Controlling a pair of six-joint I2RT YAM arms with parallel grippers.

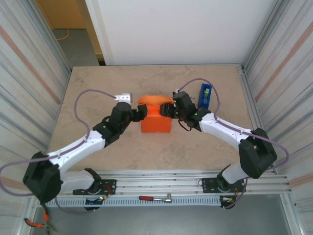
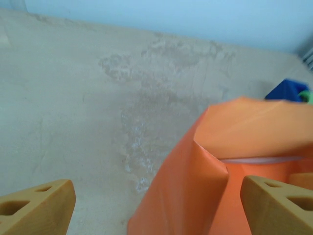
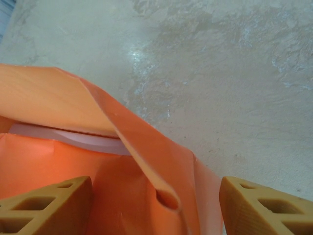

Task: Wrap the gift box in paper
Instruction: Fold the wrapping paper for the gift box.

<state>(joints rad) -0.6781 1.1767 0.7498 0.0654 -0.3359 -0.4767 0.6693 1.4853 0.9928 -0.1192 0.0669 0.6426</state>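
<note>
Top view: we are seeing the paper [image 1: 155,120] sitting as an orange bundle in the middle of the table [image 1: 98,83], folded up and over the gift box, which is lying underneath and mostly hidden. In the right wrist view we are only getting a pale strip of the gift box [image 3: 73,139] peeking out beneath the top flap. The left gripper [image 1: 139,113] is sitting at the bundle's 9 o'clock side and the right gripper [image 1: 169,110] at its 3 o'clock side. We are reading that as flanking the two loose ends so the side flaps can be tucked in. The left jaws are standing wide, with one of the fingers [image 2: 36,205] over bare table and the other over paper, so nothing is pinched. The right jaws are also standing apart, and a curled fold of paper is running between them, unclamped as far as we are seeing. The blue tape dispenser [image 1: 205,94] is standing at 2 o'clock from the bundle, near the right gripper, likely parked within reach for sealing. The left arm's small grey-white camera mount is showing at 10 o'clock. We are judging the wrap as partway done, with the ends gaping and no tape showing.
</note>
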